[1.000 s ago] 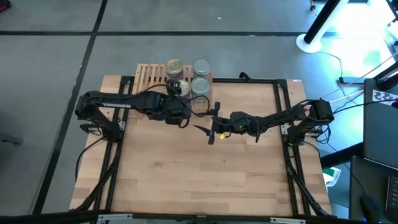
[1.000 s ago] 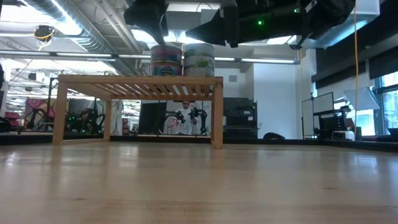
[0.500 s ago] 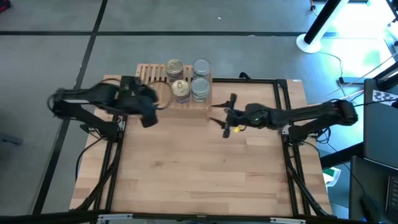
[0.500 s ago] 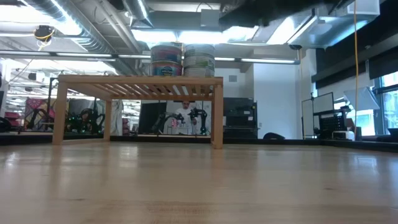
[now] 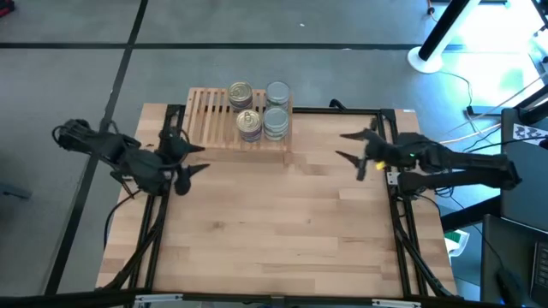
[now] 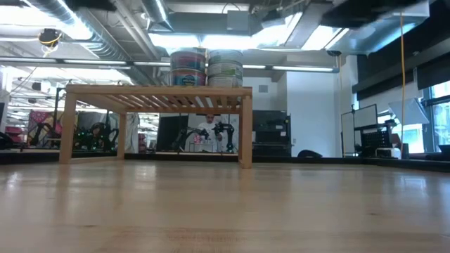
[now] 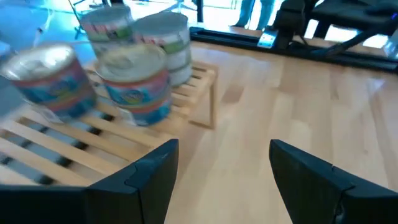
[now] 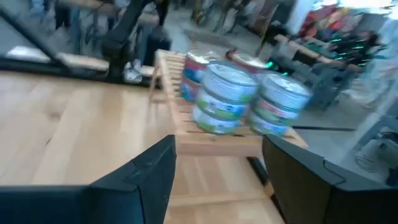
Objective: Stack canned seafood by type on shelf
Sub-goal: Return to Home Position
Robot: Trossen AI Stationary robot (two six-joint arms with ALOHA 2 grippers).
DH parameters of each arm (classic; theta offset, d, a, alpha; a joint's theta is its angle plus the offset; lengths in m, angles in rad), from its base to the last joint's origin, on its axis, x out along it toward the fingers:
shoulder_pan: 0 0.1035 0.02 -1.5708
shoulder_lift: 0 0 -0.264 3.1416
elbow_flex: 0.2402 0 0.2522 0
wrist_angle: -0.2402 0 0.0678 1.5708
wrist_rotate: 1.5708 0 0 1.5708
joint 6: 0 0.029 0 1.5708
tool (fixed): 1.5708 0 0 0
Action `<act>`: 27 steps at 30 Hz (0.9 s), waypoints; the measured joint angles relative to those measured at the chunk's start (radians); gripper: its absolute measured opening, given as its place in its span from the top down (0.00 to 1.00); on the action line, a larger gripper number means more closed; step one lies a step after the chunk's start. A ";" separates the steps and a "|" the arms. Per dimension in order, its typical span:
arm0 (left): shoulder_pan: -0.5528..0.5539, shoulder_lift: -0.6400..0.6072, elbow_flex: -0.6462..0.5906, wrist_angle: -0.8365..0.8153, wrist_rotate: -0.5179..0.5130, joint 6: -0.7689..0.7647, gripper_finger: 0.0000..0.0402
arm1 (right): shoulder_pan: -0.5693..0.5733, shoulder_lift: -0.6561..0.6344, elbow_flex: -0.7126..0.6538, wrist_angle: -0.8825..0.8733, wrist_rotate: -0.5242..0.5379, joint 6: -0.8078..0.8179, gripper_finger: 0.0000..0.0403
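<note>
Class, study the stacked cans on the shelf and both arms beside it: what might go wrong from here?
The can stacks crowd the shelf's right end, so one nudge might topple several. The open left gripper and right gripper point toward the shelf; a stray swing may clip it.

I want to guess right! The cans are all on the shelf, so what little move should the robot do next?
Probably pull the left claw and right claw back to rest: both are open, empty and apart from the shelf, where the cans stand stacked.
</note>
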 joint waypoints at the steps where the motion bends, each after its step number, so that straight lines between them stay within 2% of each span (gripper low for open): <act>1: 0.000 -0.010 -0.044 0.049 0.000 -0.014 0.39 | -0.007 -0.051 -0.031 -0.004 0.008 0.010 0.41; 5: 0.002 -0.013 -0.176 0.195 -0.003 -0.084 0.39 | -0.034 -0.260 -0.143 -0.003 0.104 0.063 0.41; 9: 0.014 0.020 -0.258 0.285 -0.011 -0.129 0.39 | -0.051 -0.452 -0.225 -0.006 0.130 0.079 0.41; 14: 0.015 0.036 -0.358 0.426 0.026 0.064 0.42 | -0.054 -0.640 -0.279 -0.028 0.075 0.098 0.41; 17: 0.042 0.014 -0.414 0.490 0.011 0.151 0.51 | -0.054 -0.639 -0.290 -0.073 0.053 0.135 0.41; 22: 0.094 -0.064 -0.477 0.490 -0.010 0.187 0.74 | -0.054 -0.585 -0.325 -0.117 0.055 0.140 0.41; 27: 0.122 -0.183 -0.528 0.471 -0.011 0.196 0.96 | -0.053 -0.551 -0.352 -0.074 0.057 0.161 0.41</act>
